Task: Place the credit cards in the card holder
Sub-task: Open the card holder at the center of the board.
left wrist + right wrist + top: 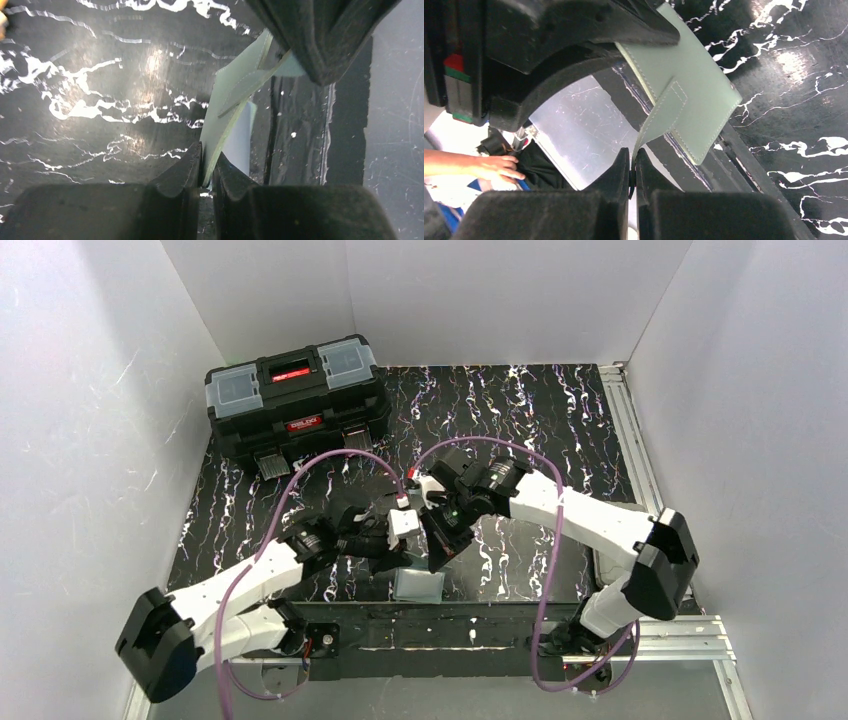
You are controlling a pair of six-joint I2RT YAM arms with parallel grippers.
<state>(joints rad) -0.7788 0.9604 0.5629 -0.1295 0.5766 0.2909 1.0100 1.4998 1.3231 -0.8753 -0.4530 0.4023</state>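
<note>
Top view: the toolbox (297,405) stands at the 10 o'clock corner of the table (560,410). Both arms reach inward with elbows low and meet near 6 o'clock. There the left gripper (396,562) and right gripper (441,556) flank the card holder (418,585), a pale green square at the near edge. No credit cards can be made out. Left wrist view: the left fingers (182,170) are closed on the holder's edge at 6 o'clock. The holder rises, tilted, toward 1 o'clock into the other gripper. A pale strip beneath it cannot be identified. Right wrist view: the right fingers (616,170) are pinched shut on the end of the snap tab (659,115) at 6 o'clock. The holder's body lies toward 1 o'clock, clamped at its upper edge by the left gripper, and appears held clear of the table. Judgement: the step in hand is opening the holder; loading has not begun. The next move calls for a steady pull on the tab against the left hold, enough to pop the snap without dragging the holder loose. The holder then needs laying open, slots up, and the cards need locating.
</note>
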